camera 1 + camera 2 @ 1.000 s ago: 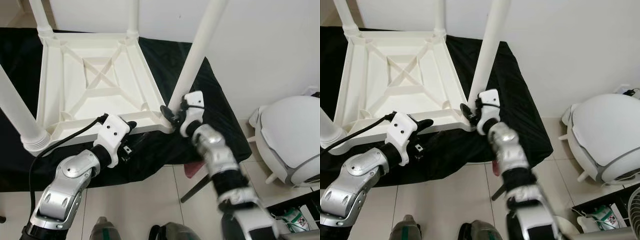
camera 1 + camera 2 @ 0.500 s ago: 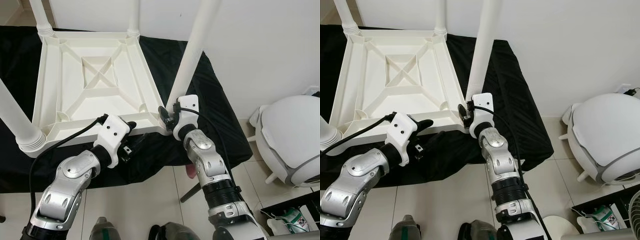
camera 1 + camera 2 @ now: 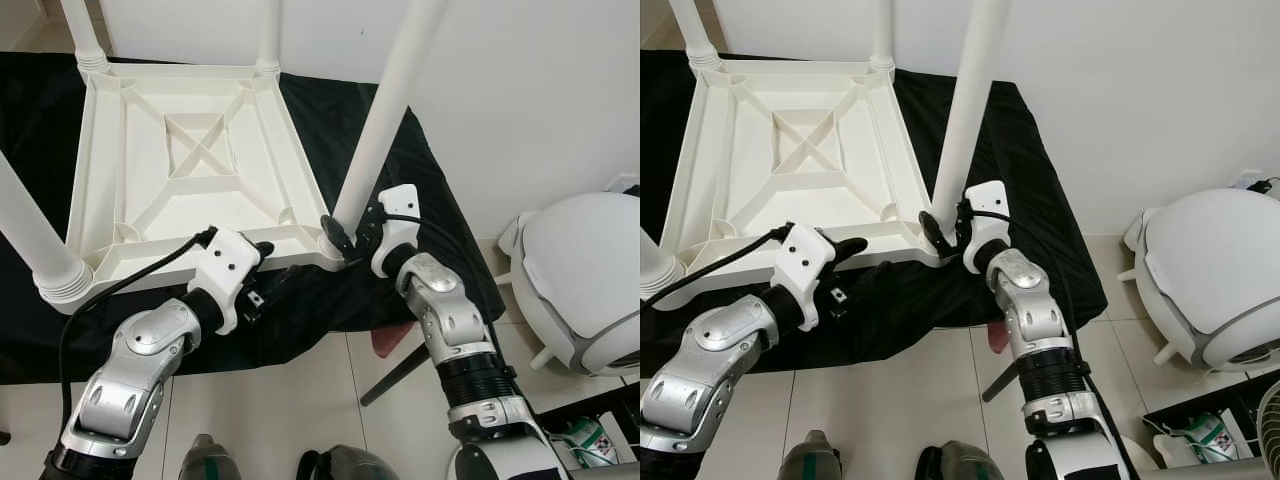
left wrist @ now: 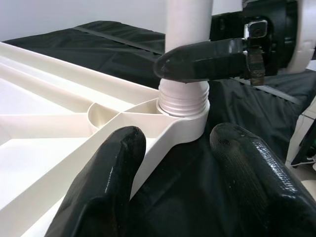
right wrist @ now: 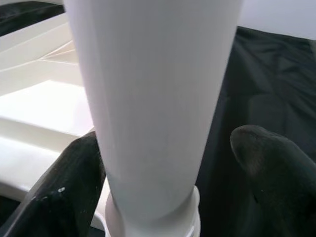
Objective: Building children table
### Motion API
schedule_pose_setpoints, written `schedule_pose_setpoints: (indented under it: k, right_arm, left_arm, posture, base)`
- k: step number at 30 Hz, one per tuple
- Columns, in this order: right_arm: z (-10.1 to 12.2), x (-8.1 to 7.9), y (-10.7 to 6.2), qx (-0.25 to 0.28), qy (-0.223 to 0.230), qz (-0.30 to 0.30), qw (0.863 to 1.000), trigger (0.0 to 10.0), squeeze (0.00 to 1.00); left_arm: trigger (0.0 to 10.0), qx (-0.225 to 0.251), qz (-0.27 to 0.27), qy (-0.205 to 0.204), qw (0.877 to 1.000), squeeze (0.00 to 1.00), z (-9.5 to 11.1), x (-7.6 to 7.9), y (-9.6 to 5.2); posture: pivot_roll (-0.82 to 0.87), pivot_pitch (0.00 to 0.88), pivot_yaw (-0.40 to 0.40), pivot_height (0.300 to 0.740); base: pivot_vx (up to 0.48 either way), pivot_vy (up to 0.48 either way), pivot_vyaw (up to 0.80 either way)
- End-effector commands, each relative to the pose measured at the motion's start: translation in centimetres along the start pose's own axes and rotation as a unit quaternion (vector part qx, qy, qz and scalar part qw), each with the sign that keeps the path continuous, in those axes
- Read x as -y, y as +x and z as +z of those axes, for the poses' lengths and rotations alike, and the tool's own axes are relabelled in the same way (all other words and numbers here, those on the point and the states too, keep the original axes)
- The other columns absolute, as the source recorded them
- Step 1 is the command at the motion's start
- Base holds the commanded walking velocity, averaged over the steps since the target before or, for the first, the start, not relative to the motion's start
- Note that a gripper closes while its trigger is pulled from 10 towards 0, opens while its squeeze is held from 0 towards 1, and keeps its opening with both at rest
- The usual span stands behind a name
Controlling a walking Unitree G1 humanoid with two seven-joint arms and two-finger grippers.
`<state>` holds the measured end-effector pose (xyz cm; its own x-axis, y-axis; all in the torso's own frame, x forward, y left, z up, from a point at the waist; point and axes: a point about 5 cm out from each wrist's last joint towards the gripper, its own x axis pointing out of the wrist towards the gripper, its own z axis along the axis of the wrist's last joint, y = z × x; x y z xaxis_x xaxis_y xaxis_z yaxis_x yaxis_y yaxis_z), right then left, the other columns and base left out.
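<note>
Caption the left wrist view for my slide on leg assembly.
Left gripper open at tabletop corner; right gripper at the threaded leg.
</note>
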<state>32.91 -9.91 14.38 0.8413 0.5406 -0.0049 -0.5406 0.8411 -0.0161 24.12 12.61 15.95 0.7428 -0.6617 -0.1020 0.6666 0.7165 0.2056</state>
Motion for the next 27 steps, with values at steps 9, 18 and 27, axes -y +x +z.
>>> schedule_pose_setpoints:
  k: [9, 18, 27]
  right_arm:
    - [0.0, 1.3, 0.2, 0.007, -0.051, 0.109, 0.993, 10.0, 0.00]
    - [-0.2, 0.8, 1.9, 0.003, -0.076, 0.176, 0.982, 10.0, 0.00]
    - [-0.9, 0.2, 2.5, -0.007, -0.082, 0.198, 0.977, 10.0, 0.00]
  left_arm:
    - [10.0, 0.004, 0.002, 0.002, 1.000, 0.00, 0.2, -0.1, 0.3]
    - [10.0, 0.004, 0.005, 0.005, 1.000, 0.00, 0.5, -0.5, 0.1]
    - [10.0, 0.002, 0.011, 0.006, 1.000, 0.00, 0.6, -0.6, -0.2]
  posture:
    - [0.08, 0.000, -0.129, 0.740]
    - [0.10, 0.006, -0.112, 0.740]
    - [0.11, 0.011, -0.112, 0.740]
  base:
    - [0.000, 0.000, 0.00]
    - [0.000, 0.000, 0.00]
    - [0.000, 0.000, 0.00]
